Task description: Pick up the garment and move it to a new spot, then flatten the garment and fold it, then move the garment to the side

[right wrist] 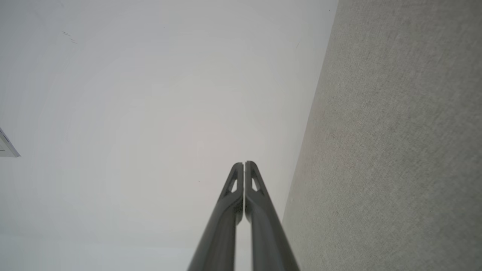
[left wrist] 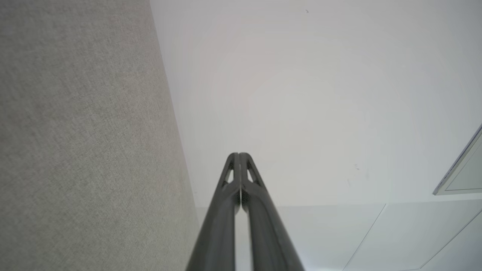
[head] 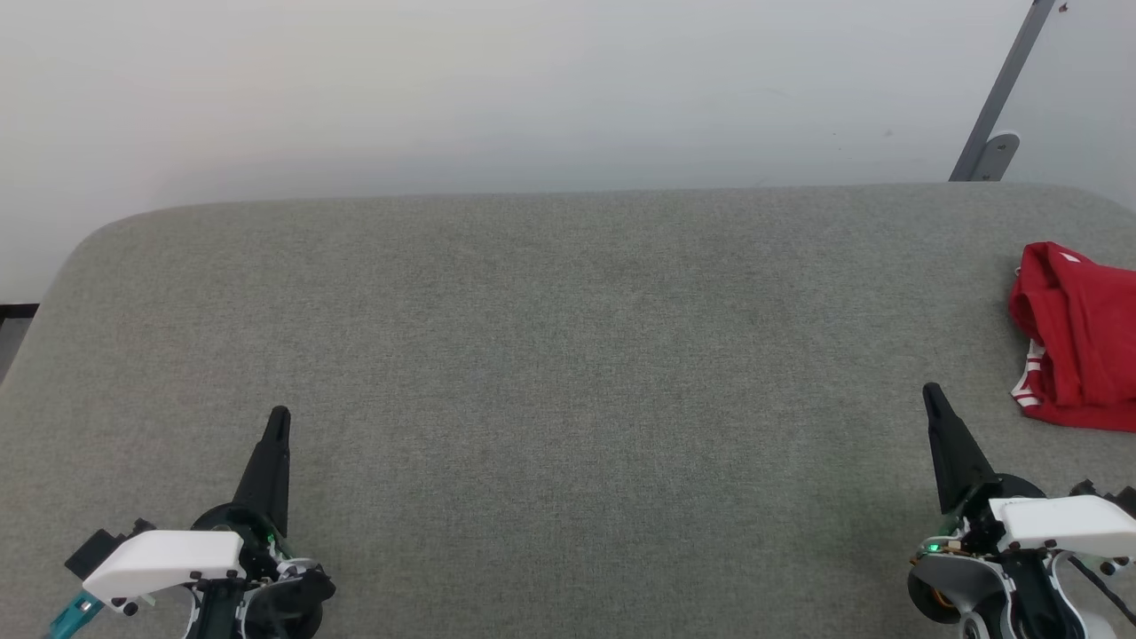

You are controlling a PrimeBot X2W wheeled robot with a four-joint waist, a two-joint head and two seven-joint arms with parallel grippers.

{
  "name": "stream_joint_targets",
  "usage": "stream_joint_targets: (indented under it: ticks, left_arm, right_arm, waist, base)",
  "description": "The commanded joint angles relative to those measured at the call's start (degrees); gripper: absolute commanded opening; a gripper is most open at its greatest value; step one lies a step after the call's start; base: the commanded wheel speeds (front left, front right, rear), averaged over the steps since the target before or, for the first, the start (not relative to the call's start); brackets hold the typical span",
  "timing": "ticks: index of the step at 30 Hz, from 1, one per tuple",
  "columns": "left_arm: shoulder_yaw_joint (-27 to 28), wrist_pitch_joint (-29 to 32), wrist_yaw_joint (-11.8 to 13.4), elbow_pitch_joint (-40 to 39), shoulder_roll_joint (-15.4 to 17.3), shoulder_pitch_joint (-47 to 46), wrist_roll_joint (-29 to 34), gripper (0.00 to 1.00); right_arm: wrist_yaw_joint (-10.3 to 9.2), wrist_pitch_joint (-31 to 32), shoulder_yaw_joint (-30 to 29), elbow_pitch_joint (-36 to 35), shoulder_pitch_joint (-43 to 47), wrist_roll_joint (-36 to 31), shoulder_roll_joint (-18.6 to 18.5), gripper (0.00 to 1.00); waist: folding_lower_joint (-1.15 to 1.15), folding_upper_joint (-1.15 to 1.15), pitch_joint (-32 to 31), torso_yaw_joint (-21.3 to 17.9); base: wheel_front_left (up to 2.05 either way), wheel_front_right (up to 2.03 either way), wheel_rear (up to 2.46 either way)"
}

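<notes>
A red garment lies bunched in loose folds, with a strip of white striped trim showing at its lower left. The head view's right edge cuts it off, so no lettering can be seen. It rests on the far right of a grey-green fabric tabletop with rounded corners.

Near the garment, to its lower left in the head view and not touching it, is the right gripper. Its two dark fingers are pressed together and hold nothing.

Well apart from the garment, across the bare tabletop, is the left gripper. It is likewise closed and empty, with its fingertips meeting in the left wrist view.

Beyond the garment stands a pale wall, and a grey metal bar slants up it.
</notes>
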Motion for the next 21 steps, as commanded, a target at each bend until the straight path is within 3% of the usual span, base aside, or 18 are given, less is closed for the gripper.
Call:
stream_joint_targets:
  ticks: [1,21]
  left_arm:
    - [-0.02,0.11,-0.33,-0.02,0.13,-0.72,-0.12,0.00]
    - [-0.04,0.08,-0.33,-0.03,0.13,-0.72,-0.15,0.00]
  right_arm:
    - [0.00,0.09,-0.03,0.14,-0.21,0.21,0.07,0.00]
    - [0.00,0.08,-0.02,0.13,-0.20,0.22,0.07,0.00]
  waist:
    - [0.00,0.00,0.00,0.00]
    - [0.00,0.00,0.00,0.00]
  base:
    - [0.00,0.00,0.00]
    - [0.00,0.00,0.00]
